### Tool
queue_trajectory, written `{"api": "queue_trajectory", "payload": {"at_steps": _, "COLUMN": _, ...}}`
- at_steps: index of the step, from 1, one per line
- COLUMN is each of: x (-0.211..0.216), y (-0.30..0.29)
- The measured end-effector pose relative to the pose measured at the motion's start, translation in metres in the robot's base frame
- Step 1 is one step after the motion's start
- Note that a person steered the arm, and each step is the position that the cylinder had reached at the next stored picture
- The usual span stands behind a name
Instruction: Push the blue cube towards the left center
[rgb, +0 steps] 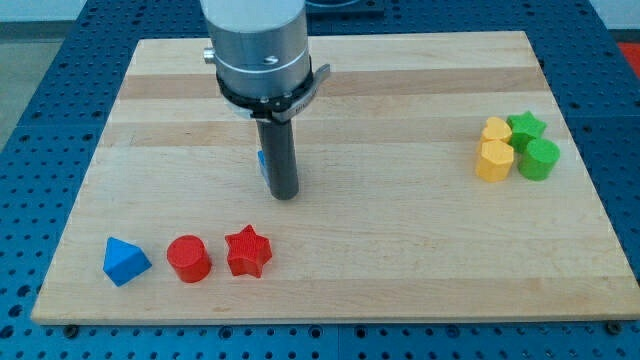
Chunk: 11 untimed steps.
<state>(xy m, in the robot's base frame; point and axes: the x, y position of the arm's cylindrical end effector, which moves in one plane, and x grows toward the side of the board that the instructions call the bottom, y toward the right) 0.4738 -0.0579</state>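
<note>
One blue cube (261, 163) mostly hidden behind my tip (285, 195), wooden board (400, 250)

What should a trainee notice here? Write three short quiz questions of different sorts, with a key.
1. True or false: my tip touches the red star.
2. How many yellow blocks sit at the view's right?
3. Which lies nearest the tip? A) blue cube B) red cylinder C) green star

Key: 1 false; 2 two; 3 A.
</note>
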Motion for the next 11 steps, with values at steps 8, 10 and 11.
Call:
{"api": "queue_trajectory", "payload": {"at_steps": 8, "x": -0.068, "y": -0.066}}
{"api": "queue_trajectory", "payload": {"at_steps": 10, "x": -0.068, "y": -0.11}}
{"api": "queue_trajectory", "payload": {"at_steps": 11, "x": -0.068, "y": -0.13}}
